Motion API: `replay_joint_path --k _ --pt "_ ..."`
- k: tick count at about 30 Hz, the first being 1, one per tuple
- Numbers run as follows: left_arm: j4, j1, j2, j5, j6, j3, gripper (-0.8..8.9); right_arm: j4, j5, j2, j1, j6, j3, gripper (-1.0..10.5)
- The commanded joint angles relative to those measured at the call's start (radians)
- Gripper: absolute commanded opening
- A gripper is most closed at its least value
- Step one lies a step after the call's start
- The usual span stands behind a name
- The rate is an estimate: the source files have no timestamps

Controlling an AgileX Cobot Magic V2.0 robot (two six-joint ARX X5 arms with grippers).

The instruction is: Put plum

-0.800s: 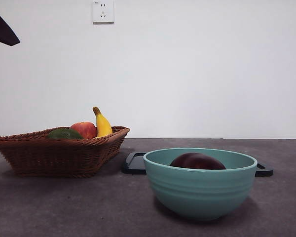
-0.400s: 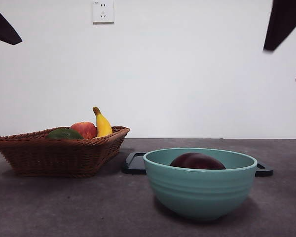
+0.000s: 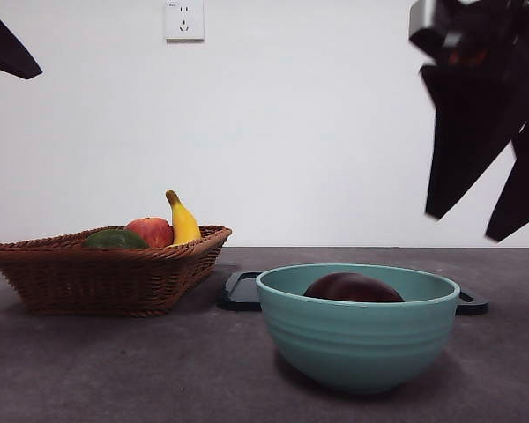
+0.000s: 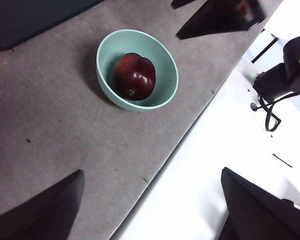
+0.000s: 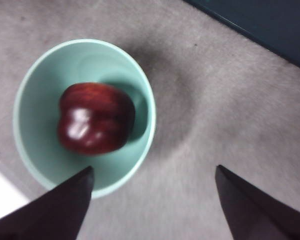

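Nearest, right of centre in the front view: a pale teal-green ceramic bowl point(image 3: 359, 326) stands on the grey speckled surface point(image 3: 115, 370). The glossy dark purple-maroon plum point(image 3: 353, 288) lies inside it, only its rounded top showing above the rim; the right wrist view shows the plum point(image 5: 96, 118) resting on the bowl's floor, touching nothing but the bowl point(image 5: 45, 75).

Behind the bowl, a flat black tray point(image 3: 241, 292) lies on the surface, partly hidden, its far end showing at the bowl's right.

Left of centre, further back: a brown woven wicker basket point(image 3: 106, 273) holding a dull green oval fruit point(image 3: 115, 239), a red-yellow apple point(image 3: 151, 232) and a yellow banana point(image 3: 182, 221) standing up on end, all close together.

Upper right of the frame: the right hand point(image 3: 485, 189) hangs above and to the right of the bowl, well clear of it, jaws spread wide and holding nothing.

Upper left corner: a black tip marks the waiting left hand point(image 3: 4, 48); its wrist view shows its jaws wide apart and empty.

Farthest: a white wall bearing a white power socket point(image 3: 184, 19) at top, left of centre
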Motion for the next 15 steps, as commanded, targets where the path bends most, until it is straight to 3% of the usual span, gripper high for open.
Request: replay_joint_path --k 1,10,15 --pt "0.019 -0.006 0.005 0.007 0.008 0.010 4.36 0.072 0.003 0.026 0.023 0.042 -0.016 3.6" --pt "0.022 -0.006 0.005 0.007 0.005 0.010 4.36 0.158 0.050 0.148 0.055 0.050 -0.024 2.9" --pt "0.022 -0.006 0.005 0.006 0.005 0.010 4.36 0.185 0.050 0.209 0.068 0.049 -0.024 1.8"
